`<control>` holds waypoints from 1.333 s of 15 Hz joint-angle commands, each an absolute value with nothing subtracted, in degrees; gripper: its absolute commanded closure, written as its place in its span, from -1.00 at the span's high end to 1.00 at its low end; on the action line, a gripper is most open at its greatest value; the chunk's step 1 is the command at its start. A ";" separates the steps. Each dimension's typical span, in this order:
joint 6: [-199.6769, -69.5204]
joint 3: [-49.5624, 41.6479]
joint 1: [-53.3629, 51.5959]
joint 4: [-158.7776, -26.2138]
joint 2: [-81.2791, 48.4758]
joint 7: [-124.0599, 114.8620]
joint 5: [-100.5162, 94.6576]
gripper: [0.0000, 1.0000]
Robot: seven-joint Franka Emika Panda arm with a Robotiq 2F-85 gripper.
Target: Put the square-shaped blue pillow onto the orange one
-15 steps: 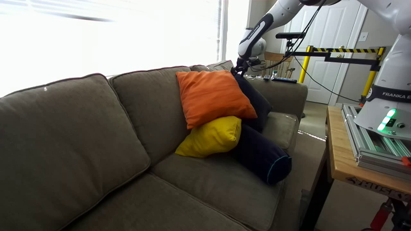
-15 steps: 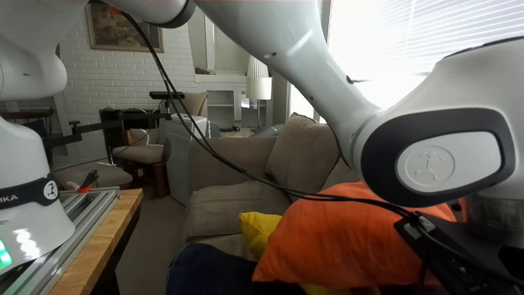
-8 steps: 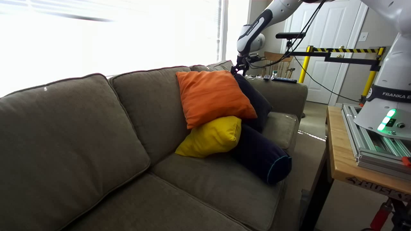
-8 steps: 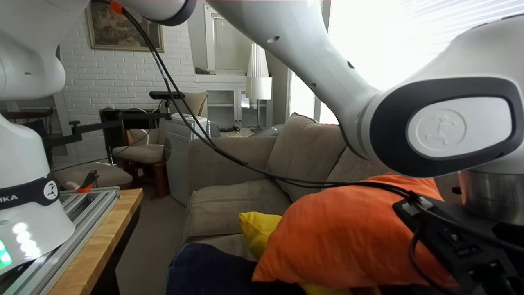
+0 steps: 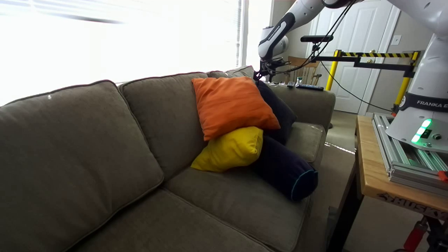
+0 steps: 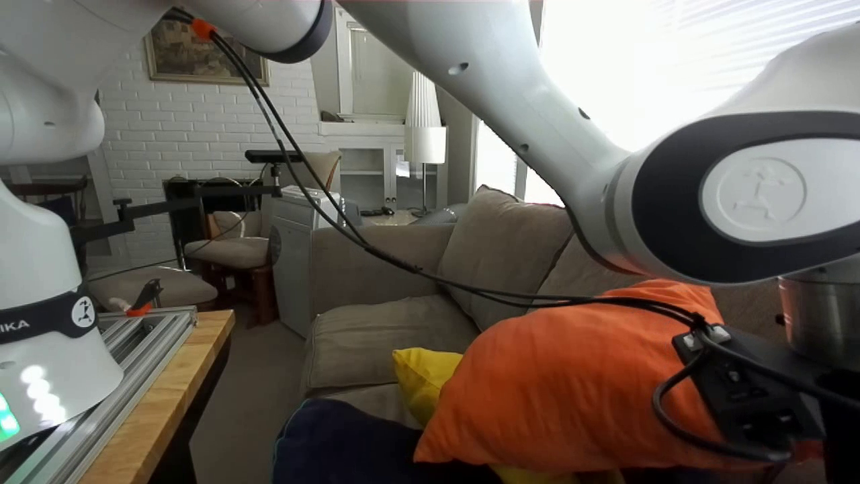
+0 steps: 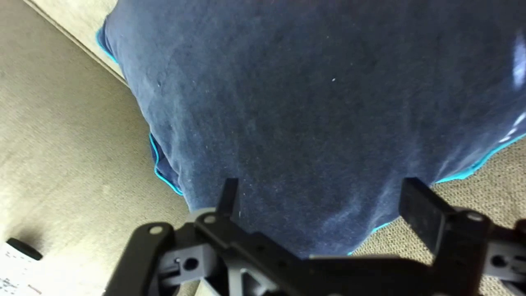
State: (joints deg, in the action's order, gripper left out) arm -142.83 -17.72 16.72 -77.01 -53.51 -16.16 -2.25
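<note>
Filling most of the wrist view, the blue pillow (image 7: 312, 107) lay just ahead of the tool (image 7: 322, 201), its near corner reaching between the fingers (image 7: 423, 213). These stood wide apart, released; whether they touched the fabric could not be told. In an exterior view the tool was at the pillow's upper corner, and the pillow leaned between the armrest (image 5: 311, 101) and the orange pillow (image 5: 232, 105), which hid part of it. A yellow pillow (image 5: 231, 148) sat under the orange one's lower edge, with a navy bolster (image 5: 285, 168) beside it. The surface (image 5: 210, 199), cushioned and grey-brown, carried all four. A dark remote (image 5: 310, 87) rested on the armrest.

A bright window (image 5: 122, 42) rose behind the surface. The arm's base (image 5: 437, 122) stood on a metal frame (image 5: 402, 173) atop a wooden bench (image 5: 369, 157), and farther off were a wooden chair (image 5: 297, 61) and a white door (image 5: 374, 84). In an exterior view a pale lamp (image 6: 424, 144) and a white brick wall (image 6: 168, 134) showed, with a framed picture (image 6: 181, 57) hung on it.
</note>
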 commanded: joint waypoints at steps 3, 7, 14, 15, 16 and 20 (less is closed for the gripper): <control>-137.88 -18.40 16.02 -68.49 -59.40 -27.63 0.62 1.00; -141.10 -19.06 15.87 -63.84 -64.07 -32.29 0.19 1.00; -147.43 -17.47 18.76 -55.68 -71.49 -32.37 1.45 1.00; -147.26 -16.76 19.40 -54.78 -72.05 -32.05 2.12 1.00; -146.83 -15.90 20.10 -53.83 -72.53 -31.58 2.93 1.00; -145.92 -12.88 22.53 -50.22 -74.58 -28.95 5.17 1.00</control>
State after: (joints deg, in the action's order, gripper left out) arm -146.60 -15.34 20.01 -56.36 -70.85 -32.21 1.99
